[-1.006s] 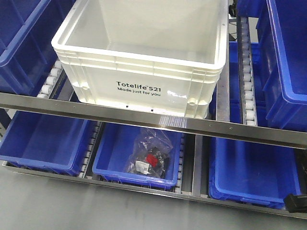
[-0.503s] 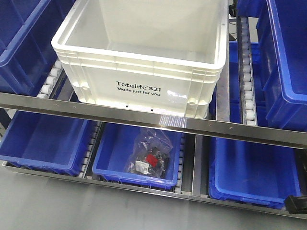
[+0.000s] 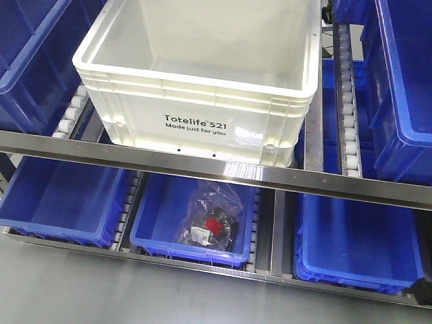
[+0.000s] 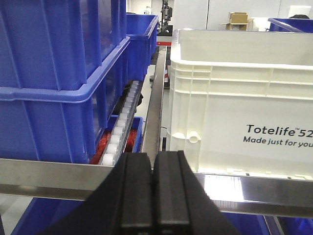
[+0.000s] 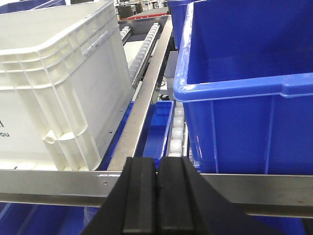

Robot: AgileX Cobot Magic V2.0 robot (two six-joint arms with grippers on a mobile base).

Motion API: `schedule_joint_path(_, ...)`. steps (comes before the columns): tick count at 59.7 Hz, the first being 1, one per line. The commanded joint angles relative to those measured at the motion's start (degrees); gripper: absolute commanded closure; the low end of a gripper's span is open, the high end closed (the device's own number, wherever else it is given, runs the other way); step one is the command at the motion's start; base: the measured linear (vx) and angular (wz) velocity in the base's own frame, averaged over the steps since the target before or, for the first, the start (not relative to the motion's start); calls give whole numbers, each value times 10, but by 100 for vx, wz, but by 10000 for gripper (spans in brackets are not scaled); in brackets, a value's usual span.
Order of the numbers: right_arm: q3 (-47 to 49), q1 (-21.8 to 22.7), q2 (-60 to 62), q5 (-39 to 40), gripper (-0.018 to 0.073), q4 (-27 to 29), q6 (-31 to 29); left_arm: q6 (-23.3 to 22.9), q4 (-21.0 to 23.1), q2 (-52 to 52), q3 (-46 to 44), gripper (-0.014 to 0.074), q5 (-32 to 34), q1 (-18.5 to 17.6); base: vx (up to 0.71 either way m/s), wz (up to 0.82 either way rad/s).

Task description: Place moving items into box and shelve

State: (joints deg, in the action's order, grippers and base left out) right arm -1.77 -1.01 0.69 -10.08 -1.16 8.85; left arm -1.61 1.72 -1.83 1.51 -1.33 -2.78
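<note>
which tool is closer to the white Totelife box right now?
Hard to call. Left tool sits off the white box's front-left corner, right tool off its front-right; both shut, before the shelf rail.

Left gripper [image 4: 152, 196] fills the bottom of its wrist view: two matte black fingers [image 4: 136, 196], flat rectangular bars with squared tops, flaring into a broad black base below. Right gripper [image 5: 156, 198] is the same build, black slab fingers [image 5: 172, 196] with a thin seam between them, widening into angled black shoulders. Plain surfaces throughout.
</note>
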Motion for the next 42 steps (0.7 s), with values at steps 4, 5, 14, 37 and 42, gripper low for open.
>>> schedule_joint_path(4, -3, 3, 5, 44, 564, -3, -4, 0, 0, -5, -8, 597, 47, 1, 0, 0)
schedule_joint_path(5, -3, 4, 5, 44, 564, -4, -4, 0, 0, -5, -8, 597, 47, 1, 0, 0)
schedule_joint_path(14, -3, 4, 4, 44, 564, -4, -4, 0, 0, -5, -8, 597, 47, 1, 0, 0)
schedule_joint_path(37, -3, 4, 4, 43, 564, -4, -4, 0, 0, -5, -8, 597, 47, 1, 0, 0)
schedule_joint_path(42, -3, 4, 4, 43, 564, -4, -4, 0, 0, -5, -8, 597, 47, 1, 0, 0)
